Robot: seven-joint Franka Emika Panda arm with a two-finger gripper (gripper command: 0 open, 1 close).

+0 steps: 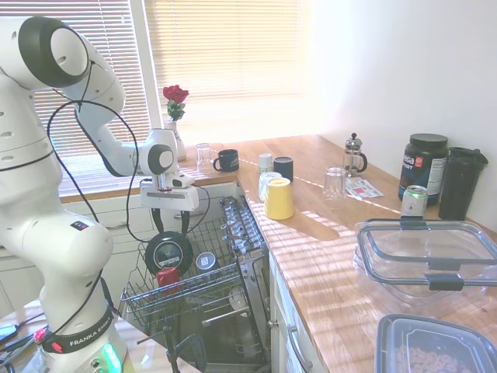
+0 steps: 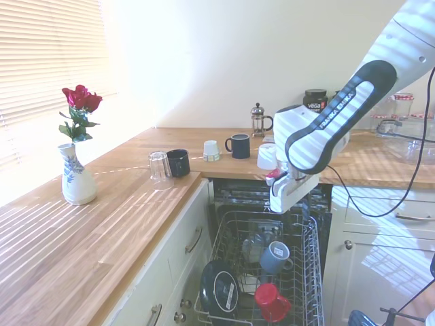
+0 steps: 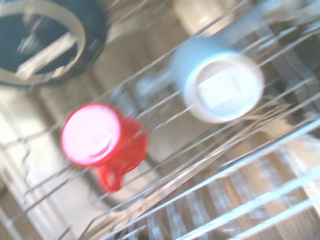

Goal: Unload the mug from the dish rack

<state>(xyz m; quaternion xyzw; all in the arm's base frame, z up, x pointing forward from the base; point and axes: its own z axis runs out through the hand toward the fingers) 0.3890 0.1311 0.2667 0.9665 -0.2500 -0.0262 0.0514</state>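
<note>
Claw (image 1: 168, 221) hangs above the rack (image 1: 147, 299), pointing down; its fingers look parted and nothing sits between them, though sun glare makes the exact gap hard to judge. In the second exterior view the claw (image 2: 291, 205) is partly hidden behind the arm's own body.

Directly under the wrist, the mug (image 3: 98, 136) stands base-up among the wires, its handle sticking out to one side. From the first exterior view the mug (image 1: 167, 277) sits at the rack's front, just below the black plate (image 1: 168, 252); from the other side the mug (image 2: 272, 301) is near the front rim, beside that plate (image 2: 219, 288).

Risks, as I judge them: a grey cup (image 3: 220, 85) lies close by, so a drift sideways could put the fingers on the wrong piece. Tines crowd the mug, and a finger coming down on a wire would jam or skid. The glossy, rounded base could slip out of a shallow pinch. Lifting at a tilt might catch the handle on a tine and drag the rack or knock the plate.
</note>
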